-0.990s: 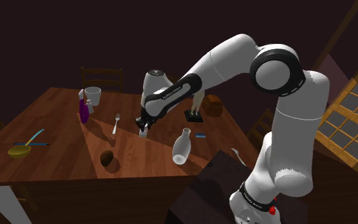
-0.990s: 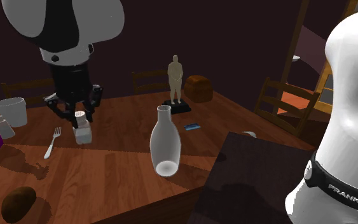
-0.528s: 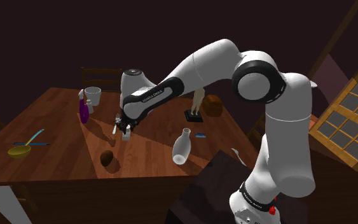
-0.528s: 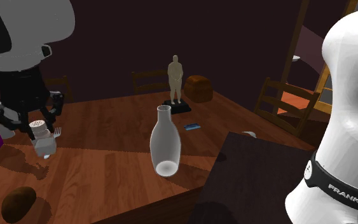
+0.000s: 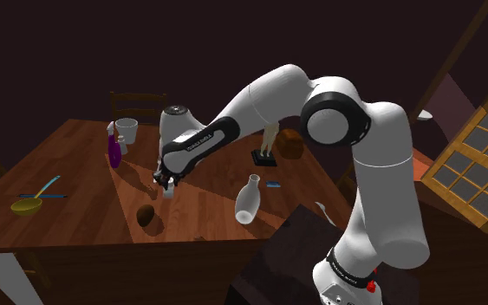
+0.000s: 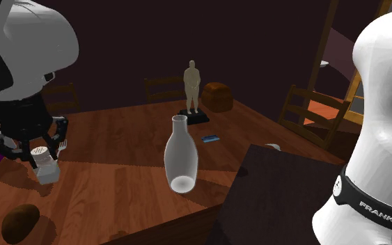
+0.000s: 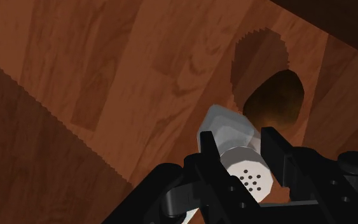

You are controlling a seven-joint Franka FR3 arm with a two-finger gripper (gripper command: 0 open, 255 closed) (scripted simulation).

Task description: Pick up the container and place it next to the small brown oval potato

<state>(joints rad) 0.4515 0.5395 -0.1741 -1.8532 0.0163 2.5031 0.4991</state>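
Since a second ago the claw [image 5: 165, 183] has swung toward the shoulder view's left, carrying the container [image 5: 170, 191], and hangs just beside the potato [image 5: 146, 214]; the surface [image 5: 68, 160] ends close past the potato, so room there is tight. In the second exterior view the container [image 6: 46, 165] rides clear of the wood, well apart from the bottle [image 6: 180, 156]. In the wrist view the fingers [image 7: 210, 159] clasp its perforated cap, ready for lowering; bare wood beside the potato [image 7: 274, 102] looks open.

white rounded arm [image 5: 380, 173] with dark joint bands, black gripper [image 5: 168, 184], franka lettering.
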